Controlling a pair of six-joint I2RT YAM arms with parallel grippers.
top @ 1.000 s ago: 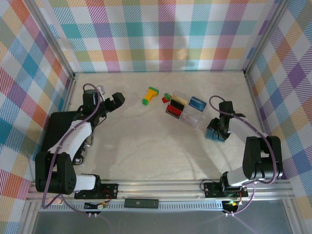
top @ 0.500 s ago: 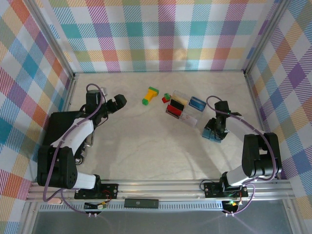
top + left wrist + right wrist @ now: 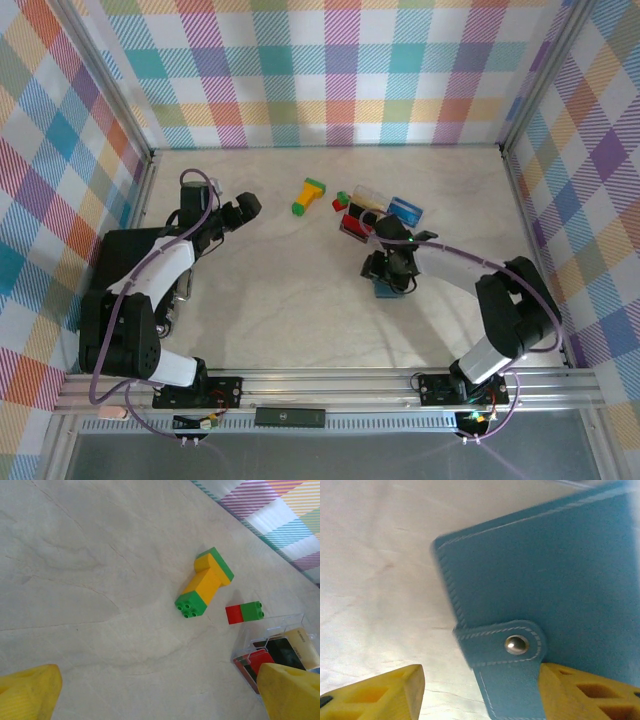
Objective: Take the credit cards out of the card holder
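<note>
The card holder (image 3: 383, 289) (image 3: 545, 580) is a blue folder with a snap strap, lying mid-table under my right gripper (image 3: 390, 272) (image 3: 480, 690). Its strap hangs between the yellow fingers. The right finger (image 3: 585, 692) is against the holder, and bare table shows between the strap and the left finger (image 3: 380, 695). A red credit card (image 3: 352, 226) (image 3: 252, 662), a yellow-and-black one (image 3: 366, 208) (image 3: 292, 647) and a blue one (image 3: 405, 210) lie in a clear plastic tray (image 3: 245, 645) just behind. My left gripper (image 3: 243, 207) (image 3: 160, 700) stands open over bare table at the left.
A yellow-and-green block (image 3: 309, 195) (image 3: 205, 582) and a small red-and-green cube pair (image 3: 341, 199) (image 3: 244, 613) lie near the tray. A black mat (image 3: 120, 265) sits at the left edge. Checked walls close off the back and both sides.
My right gripper has swung left from the right side to the table's middle, and the card holder has come along with it. The left gripper has edged slightly.
</note>
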